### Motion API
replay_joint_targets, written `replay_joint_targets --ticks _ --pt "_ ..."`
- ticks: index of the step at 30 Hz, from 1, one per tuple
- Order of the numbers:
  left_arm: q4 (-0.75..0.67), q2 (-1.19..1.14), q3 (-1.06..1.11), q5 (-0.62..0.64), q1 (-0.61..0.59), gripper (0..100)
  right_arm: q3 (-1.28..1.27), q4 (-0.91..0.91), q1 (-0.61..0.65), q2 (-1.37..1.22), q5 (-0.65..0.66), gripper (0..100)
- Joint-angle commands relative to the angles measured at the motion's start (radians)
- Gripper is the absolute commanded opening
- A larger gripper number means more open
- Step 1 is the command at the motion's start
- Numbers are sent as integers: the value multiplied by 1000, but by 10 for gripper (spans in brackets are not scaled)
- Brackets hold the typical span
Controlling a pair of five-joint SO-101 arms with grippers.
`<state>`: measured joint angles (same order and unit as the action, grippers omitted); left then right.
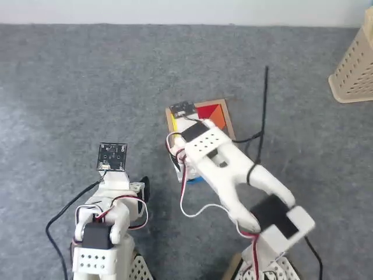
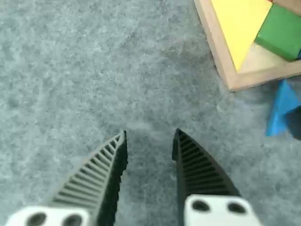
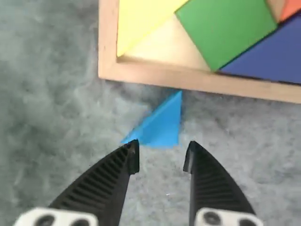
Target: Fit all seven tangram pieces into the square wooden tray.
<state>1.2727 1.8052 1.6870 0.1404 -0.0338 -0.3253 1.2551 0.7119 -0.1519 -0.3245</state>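
Nearest the lens, left wrist view: finds the left gripper (image 2: pixel 150 134) moderately spread, pinching nothing, over grey carpet (image 2: pixel 70 70). Notes a corner of the wooden tray (image 2: pixel 225 70) beyond, cut off at the edge, with a yellow piece (image 2: pixel 240 23) and a green piece (image 2: pixel 282 30) inside. Places the light blue triangle (image 2: pixel 282 110) on the carpet just outside.

Right wrist view: finds the right gripper (image 3: pixel 162 145) equally spread, tips at either end of the triangle's near edge. Cannot determine contact. Records a dark blue piece (image 3: pixel 273 56) seated beside the green.

High view: sees the right arm (image 1: pixel 233 169) covering most of the tray, claw hidden beneath.
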Motion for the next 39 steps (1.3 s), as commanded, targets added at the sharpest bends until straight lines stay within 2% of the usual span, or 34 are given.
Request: replay_joint_targets --ticks 1,11,24,28,35,39 --pt "-6 20 -2 6 -3 152 72 -13 8 -36 -17 159" --pt "-6 20 -2 6 -3 152 166 30 10 -31 -63 159" --pt "-6 20 -2 6 -3 152 135 24 62 -39 -63 159" --pt "-6 20 -2 6 -3 152 138 25 58 -124 -61 159" --pt "-6 20 -2 6 -3 152 144 51 -73 -153 -60 156" --pt "-6 20 -2 6 -3 152 94 59 -108 -148 -9 156"
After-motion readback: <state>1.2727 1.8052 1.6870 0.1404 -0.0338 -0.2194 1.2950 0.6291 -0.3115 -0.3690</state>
